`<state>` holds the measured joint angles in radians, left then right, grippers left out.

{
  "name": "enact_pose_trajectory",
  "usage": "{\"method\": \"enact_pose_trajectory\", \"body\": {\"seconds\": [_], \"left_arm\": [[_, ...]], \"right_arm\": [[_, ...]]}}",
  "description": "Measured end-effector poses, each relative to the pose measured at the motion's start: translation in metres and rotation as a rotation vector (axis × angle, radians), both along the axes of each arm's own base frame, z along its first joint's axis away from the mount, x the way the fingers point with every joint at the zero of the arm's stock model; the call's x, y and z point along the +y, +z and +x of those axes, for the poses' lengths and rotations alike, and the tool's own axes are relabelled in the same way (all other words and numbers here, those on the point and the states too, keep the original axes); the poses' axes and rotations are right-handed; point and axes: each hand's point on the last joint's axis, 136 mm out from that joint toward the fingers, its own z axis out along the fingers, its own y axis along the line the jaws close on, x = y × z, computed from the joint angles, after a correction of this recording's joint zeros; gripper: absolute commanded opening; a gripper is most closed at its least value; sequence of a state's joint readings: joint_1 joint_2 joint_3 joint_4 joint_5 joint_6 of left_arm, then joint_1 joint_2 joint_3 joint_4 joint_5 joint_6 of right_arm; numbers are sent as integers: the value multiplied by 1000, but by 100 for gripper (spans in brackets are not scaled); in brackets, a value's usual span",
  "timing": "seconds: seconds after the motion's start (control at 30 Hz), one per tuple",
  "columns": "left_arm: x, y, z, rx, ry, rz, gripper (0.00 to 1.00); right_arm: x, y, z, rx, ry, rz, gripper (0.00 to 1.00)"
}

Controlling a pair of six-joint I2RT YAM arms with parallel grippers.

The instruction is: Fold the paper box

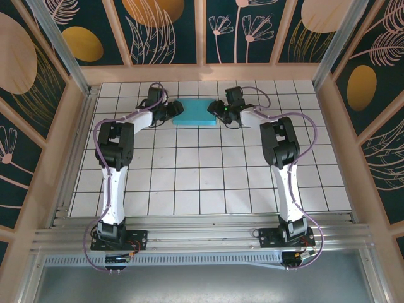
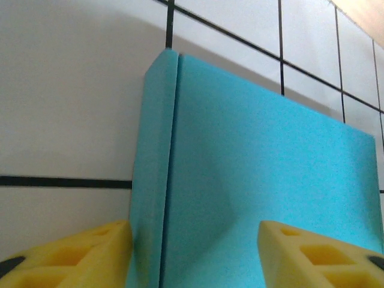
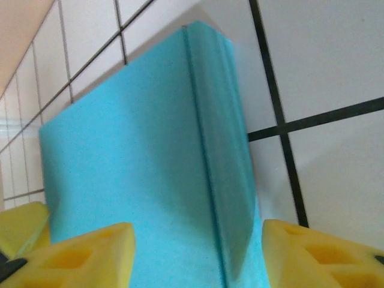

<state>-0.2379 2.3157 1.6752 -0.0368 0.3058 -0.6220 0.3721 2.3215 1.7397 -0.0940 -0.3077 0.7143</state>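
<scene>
The paper box (image 1: 197, 112) is a shallow teal-blue rectangle, fully folded and lying flat on the white tiled table (image 1: 208, 189) near its far edge, long sides running left to right. At each short end, a narrow upright side wall meets the smooth top face along a thin dark seam.

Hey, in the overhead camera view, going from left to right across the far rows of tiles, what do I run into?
left gripper → paper box → right gripper
</scene>
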Motion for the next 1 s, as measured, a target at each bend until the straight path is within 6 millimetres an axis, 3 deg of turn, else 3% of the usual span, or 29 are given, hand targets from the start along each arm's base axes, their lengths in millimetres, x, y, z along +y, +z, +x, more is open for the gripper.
{"method": "enact_pose_trajectory", "body": {"seconds": [0.13,0.23,0.33,0.43,0.53,0.6,0.67,0.73,0.83,1.0], "left_arm": [[3,17,-11,-4,-11,33,66],[12,51,-27,-51,-5,66,69],[24,97,-50,-132,6,97,74],[40,146,-80,-244,27,125,79],[58,185,-113,-354,65,159,83],[69,196,-130,-407,91,182,85],[80,195,-148,-436,114,205,88],[88,183,-164,-439,128,231,92],[98,156,-186,-433,131,271,98],[112,127,-214,-477,119,347,99]], "right_arm": [[-8,38,-2,-59,15,-35,73],[-26,85,-2,-147,3,-60,74],[-62,140,-19,-259,-40,-102,75],[-106,189,-49,-381,-105,-157,76],[-146,219,-87,-503,-165,-208,78],[-169,225,-112,-568,-212,-249,82],[-188,219,-136,-614,-252,-289,91],[-208,202,-160,-649,-295,-341,99],[-231,172,-185,-671,-350,-401,99],[-258,135,-201,-675,-406,-480,99]]}}
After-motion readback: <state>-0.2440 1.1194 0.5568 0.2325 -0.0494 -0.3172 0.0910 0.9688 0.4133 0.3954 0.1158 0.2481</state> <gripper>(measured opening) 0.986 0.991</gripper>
